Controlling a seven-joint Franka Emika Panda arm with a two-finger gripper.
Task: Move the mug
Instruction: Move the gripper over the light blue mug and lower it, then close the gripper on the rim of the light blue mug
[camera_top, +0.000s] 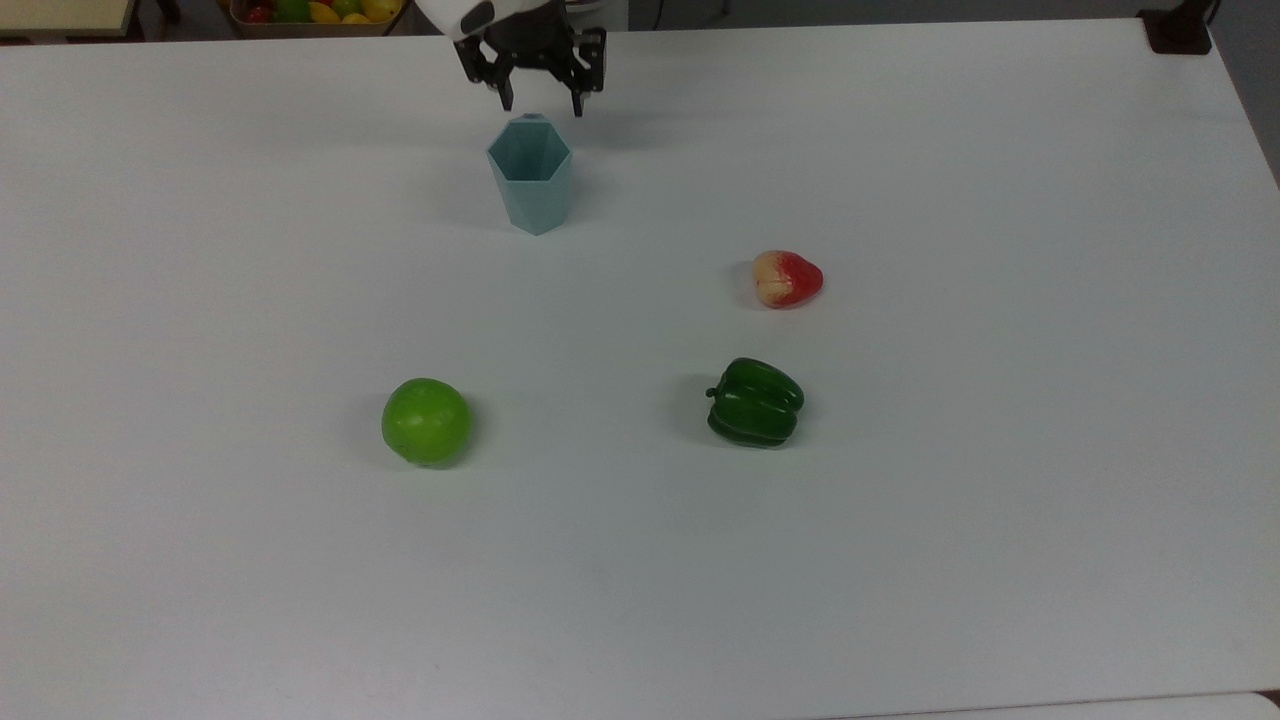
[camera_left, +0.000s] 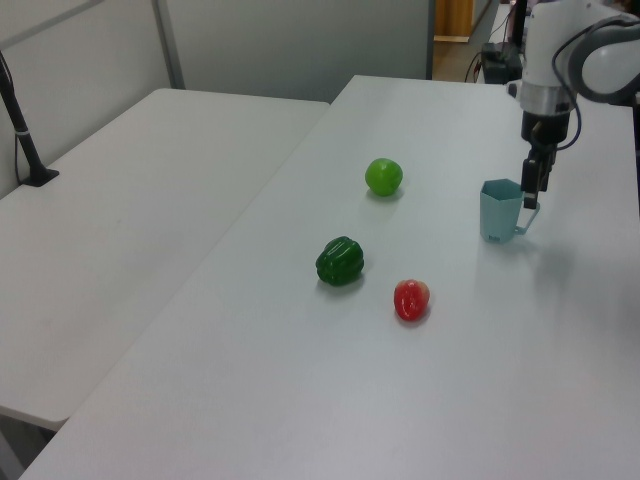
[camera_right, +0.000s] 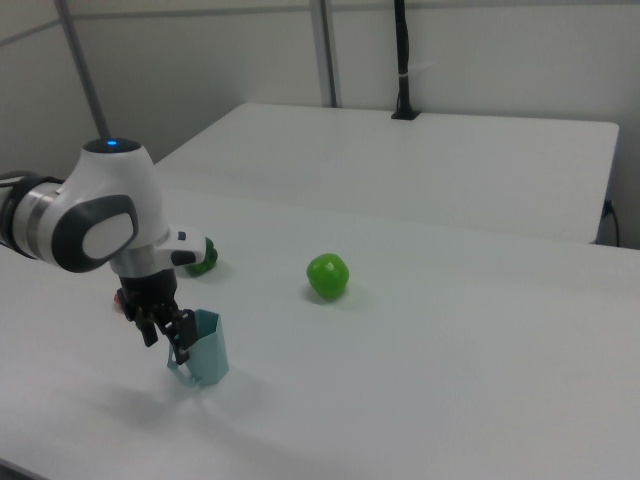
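Standing upright on the white table (camera_top: 1000, 500), the mug (camera_top: 531, 178) sits close to the table's far edge in the top view, well apart from the other things. Its mouth is open and hexagonal, its flat walls taper to a narrower base, and a small handle (camera_left: 527, 214) sticks out on the side away from the fruits, toward the arm.

The pincer (camera_top: 541, 104) hangs at that side, its two dark fingers apart and empty, one tip at each side of the rim's back corner in the top view. In the left view the fingertips are down at the level of the handle; whether they touch it cannot be made out.

The mug looks like thin, rigid plastic: light, stiff and smooth, probably a little slippery. With a narrow foot and nothing inside, it should tip or skate away if pushed sideways before it is held. The likeliest hold is across the handle or over the rear wall, one finger inside and one outside. The flat facets should give the pads good seating, while a corner would let the mug twist.

The green apple (camera_top: 426, 421), green bell pepper (camera_top: 755, 402) and red-and-cream fruit (camera_top: 787, 278) lie toward the table's middle, far from the mug.
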